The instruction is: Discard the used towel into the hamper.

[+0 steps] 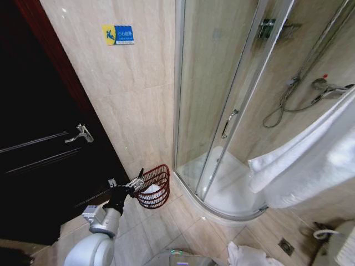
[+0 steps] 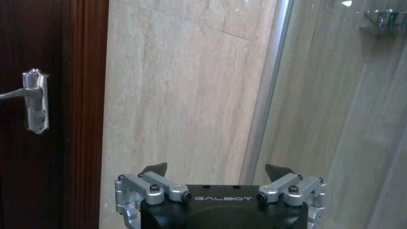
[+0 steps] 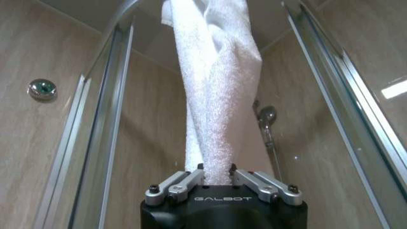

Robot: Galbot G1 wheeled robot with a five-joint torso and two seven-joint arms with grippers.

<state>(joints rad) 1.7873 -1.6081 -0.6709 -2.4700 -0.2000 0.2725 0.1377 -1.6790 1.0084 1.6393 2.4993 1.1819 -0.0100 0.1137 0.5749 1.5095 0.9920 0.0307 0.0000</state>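
Note:
A white towel (image 3: 216, 95) hangs pinched between the fingers of my right gripper (image 3: 216, 168), which is shut on it in front of the shower glass. In the head view the towel (image 1: 310, 160) fills the right side, close to the camera. The hamper (image 1: 157, 187), a small dark red-brown openwork basket with something white inside, stands on the floor by the wall. My left gripper (image 1: 137, 180) is in the air, well higher than the hamper, and only overlaps its left rim in the head view. In the left wrist view the left gripper (image 2: 216, 170) is open with nothing between its fingers, facing the tiled wall.
A dark door with a metal handle (image 1: 80, 133) is on the left. The curved glass shower enclosure (image 1: 222, 127) and its raised tray (image 1: 233, 194) stand right of the hamper. White cloth (image 1: 247, 256) lies on the floor near a drain (image 1: 287, 246).

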